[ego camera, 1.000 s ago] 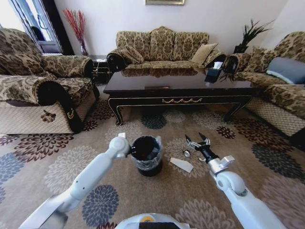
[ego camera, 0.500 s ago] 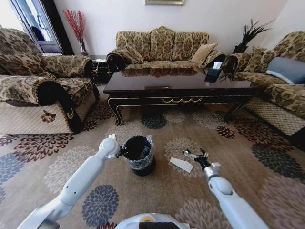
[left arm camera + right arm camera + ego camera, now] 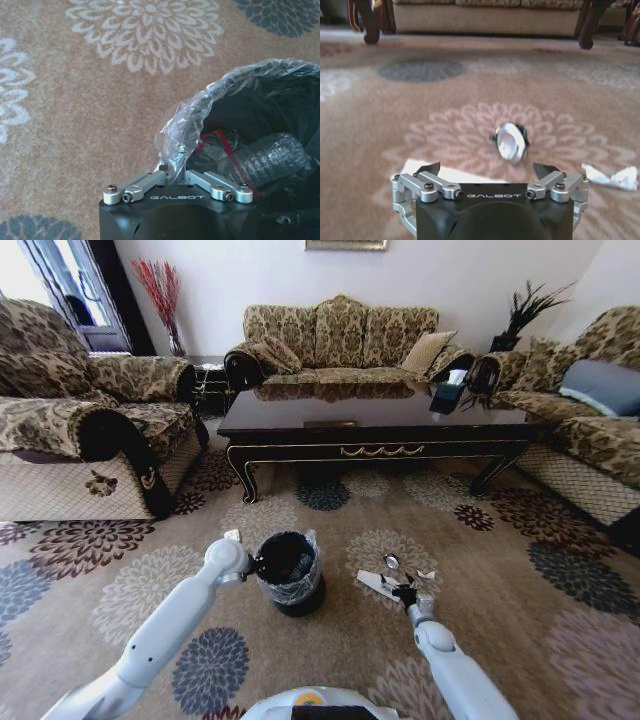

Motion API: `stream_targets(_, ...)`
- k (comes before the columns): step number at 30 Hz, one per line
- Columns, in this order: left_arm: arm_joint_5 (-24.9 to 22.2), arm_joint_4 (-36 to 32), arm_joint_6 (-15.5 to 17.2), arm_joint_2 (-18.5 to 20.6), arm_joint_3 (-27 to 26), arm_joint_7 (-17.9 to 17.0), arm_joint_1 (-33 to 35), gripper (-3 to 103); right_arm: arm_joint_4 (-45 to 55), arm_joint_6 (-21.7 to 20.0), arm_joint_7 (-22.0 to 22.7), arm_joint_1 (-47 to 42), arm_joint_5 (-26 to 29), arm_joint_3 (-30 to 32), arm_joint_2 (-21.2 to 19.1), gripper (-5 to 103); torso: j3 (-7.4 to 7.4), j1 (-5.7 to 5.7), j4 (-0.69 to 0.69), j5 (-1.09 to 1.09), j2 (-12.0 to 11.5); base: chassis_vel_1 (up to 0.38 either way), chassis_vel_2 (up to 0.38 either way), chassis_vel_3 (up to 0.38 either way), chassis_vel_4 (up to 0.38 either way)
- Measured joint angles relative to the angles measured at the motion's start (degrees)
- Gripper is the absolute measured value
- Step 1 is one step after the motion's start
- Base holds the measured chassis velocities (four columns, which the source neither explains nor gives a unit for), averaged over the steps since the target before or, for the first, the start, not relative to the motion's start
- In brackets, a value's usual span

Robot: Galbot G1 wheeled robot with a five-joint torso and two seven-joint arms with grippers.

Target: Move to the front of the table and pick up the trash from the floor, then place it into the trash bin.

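Observation:
The trash bin point(image 3: 290, 578) stands on the floor point(image 3: 480, 570) in front of the table point(image 3: 370, 420). My left gripper point(image 3: 256, 564) is shut on its bag-lined rim point(image 3: 172, 165). A clear ribbed bottle point(image 3: 272, 157) lies inside the bin. My right gripper point(image 3: 404, 590) is open and low over the carpet, its fingers point(image 3: 431, 166) wide apart above the flat white paper point(image 3: 376, 582). The tiny round item point(image 3: 511, 142) lies just beyond the fingertips. A crumpled scrap point(image 3: 612, 176) lies beside it.
Patterned sofas point(image 3: 340, 335) ring the table on three sides, with an armchair point(image 3: 80, 430) at the left. The table's carved legs point(image 3: 370, 20) show far off in the right wrist view. Open carpet lies around the bin and the trash.
My right gripper has dropped down to the carpet and drawn closer to me, over the white paper. The left arm has shifted the bin slightly left and nearer.

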Motion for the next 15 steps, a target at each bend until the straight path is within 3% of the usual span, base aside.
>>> stream_targets(3, -0.02, -0.44, 0.00, 0.38, -0.37, 0.00, 0.48, 0, -5.00, 0.72, -0.27, 1.60, -3.40, 0.64, 1.40, 100, 0.00, 0.00, 0.00, 0.01, 0.00, 0.000, 0.000, 0.000, 0.000)
stream_targets(9, -0.05, -0.51, -0.39, 0.24, -0.37, 0.00, 0.75, 0, -5.19, 0.38, 0.10, 1.66, -3.75, 0.42, 2.30, 103, 0.00, 0.00, 0.00, 0.01, 0.00, 0.000, 0.000, 0.000, 0.000)
stream_targets(13, -0.04, -0.71, -0.63, 0.23, -0.37, 0.12, 0.92, 0, -6.37, 0.34, 0.12, 2.11, -3.76, 0.39, 2.72, 99, 0.00, 0.00, 0.01, 0.01, 0.00, 0.000, 0.000, 0.000, 0.000)
stream_targets(14, -0.05, -0.98, -0.88, 0.23, -0.42, 0.33, 0.96, 0, -7.14, 0.40, 0.12, 2.41, -3.80, 0.48, 2.90, 89, 0.00, 0.00, 0.01, 0.01, 0.00, 0.000, 0.000, 0.000, 0.000)
stream_targets(15, -0.05, -0.98, -0.88, 0.23, -0.42, 0.33, 0.96, 0, -7.14, 0.40, 0.12, 2.41, -3.80, 0.48, 2.90, 89, 0.00, 0.00, 0.01, 0.01, 0.00, 0.000, 0.000, 0.000, 0.000)
